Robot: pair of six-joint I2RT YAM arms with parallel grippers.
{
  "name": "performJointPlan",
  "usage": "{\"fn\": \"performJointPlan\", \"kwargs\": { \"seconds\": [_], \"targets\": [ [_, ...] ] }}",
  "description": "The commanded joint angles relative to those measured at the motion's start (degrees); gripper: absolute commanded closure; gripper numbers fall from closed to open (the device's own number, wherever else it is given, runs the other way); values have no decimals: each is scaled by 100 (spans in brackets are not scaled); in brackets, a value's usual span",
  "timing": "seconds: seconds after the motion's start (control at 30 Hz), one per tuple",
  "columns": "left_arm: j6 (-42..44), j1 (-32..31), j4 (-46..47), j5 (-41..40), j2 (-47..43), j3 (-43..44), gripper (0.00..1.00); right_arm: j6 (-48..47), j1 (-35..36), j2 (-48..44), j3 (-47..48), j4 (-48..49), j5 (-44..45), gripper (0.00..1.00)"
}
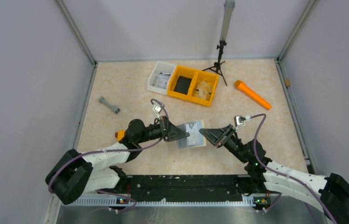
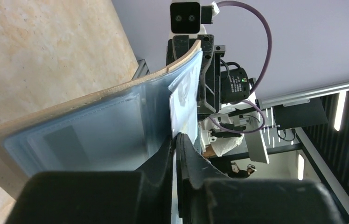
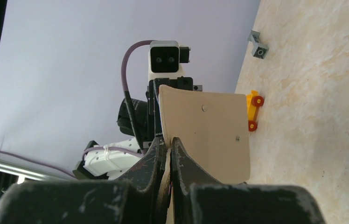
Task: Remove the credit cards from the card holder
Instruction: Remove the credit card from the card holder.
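Top external view has the card holder (image 1: 192,136) lifted off the bench (image 1: 130,88), hanging between the two arms near the bench's middle front, with its silvery blue-grey inside facing up. The left fingers (image 1: 180,134) meet it from the left and the right fingers (image 1: 208,134) from the right. From the left wrist camera the holder is spread open: a tan outer cover curves along the top, and clear blue-grey pockets (image 2: 93,135) lie inside it. A white card (image 2: 184,100) stands at the pockets' right edge, and the left fingers (image 2: 182,144) are pressed nearly together with its lower edge pinched between them. Whether the card is partly out of its pocket cannot be told. At the far end of that view the other arm's tips hold the holder's upper corner. From the right wrist camera the right fingers (image 3: 178,151) are clamped tight on the edge of the tan face (image 3: 207,130), which stands upright and shows two small rivets. Beyond it on the bench sit a yellow toy car (image 3: 253,108) with red wheels and a grey piece (image 3: 259,46). At the back of the bench are a white bin (image 1: 153,80), a yellow bin (image 1: 191,87) touching it, a small tripod (image 1: 219,60) and an orange tool (image 1: 253,94), all well apart from the holder.
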Motion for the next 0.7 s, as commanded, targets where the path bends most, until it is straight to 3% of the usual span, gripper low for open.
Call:
{"fn": "performJointPlan", "kwargs": {
  "seconds": [0.0, 0.37, 0.5, 0.53, 0.6, 0.67],
  "targets": [
    [140, 1, 197, -118, -321, -31, 95, 68, -47, -223, 190, 325, 11, 100],
    [162, 142, -46, -106, -643, -246, 100, -178, -55, -1368, 154, -890, 431, 100],
    [122, 151, -23, -18, -552, -173, 100, -246, -53, -1350, 190, -989, 371, 100],
    [99, 137, 27, 30, -509, -141, 100, -288, -55, -1276, 215, -949, 302, 98],
    [21, 143, 162, 125, -401, -83, 100, -352, -55, -1040, 281, -819, 137, 80],
    [-4, 129, 225, 170, -304, -26, 100, -413, -55, -764, 370, -624, -54, 71]
  ]
}}
